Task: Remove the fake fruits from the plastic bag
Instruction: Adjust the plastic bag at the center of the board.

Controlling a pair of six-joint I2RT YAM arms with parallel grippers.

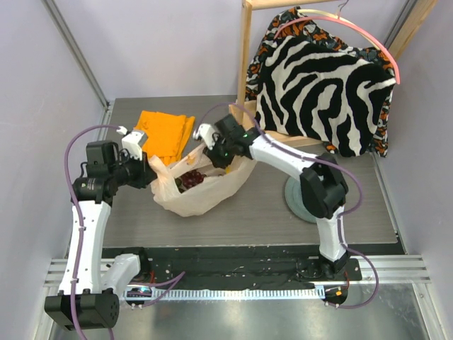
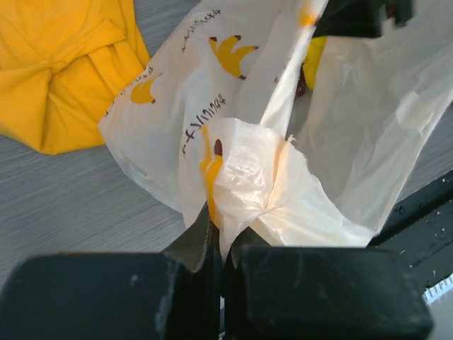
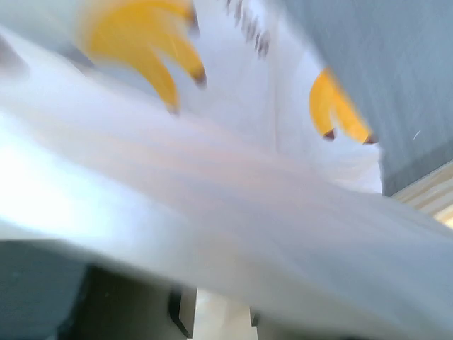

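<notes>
The plastic bag (image 1: 202, 190) lies crumpled mid-table, its mouth facing up. Inside it I see dark red grapes (image 1: 192, 178). My left gripper (image 1: 151, 173) is shut on the bag's left edge, and in the left wrist view a wad of the plastic bag (image 2: 248, 177) is pinched between the fingers (image 2: 191, 248). A yellow fruit (image 2: 313, 60) shows deep in the opening. My right gripper (image 1: 216, 157) reaches into the bag's mouth from the right. In the right wrist view blurred bag plastic (image 3: 233, 212) covers its fingertips, so its grip is hidden.
A folded orange cloth (image 1: 164, 134) lies just behind the bag on the left. A zebra-patterned garment (image 1: 322, 85) hangs on a wooden rack at the back right. A round grey disc (image 1: 296, 200) sits under the right arm. A black strip (image 1: 233, 265) runs along the near edge.
</notes>
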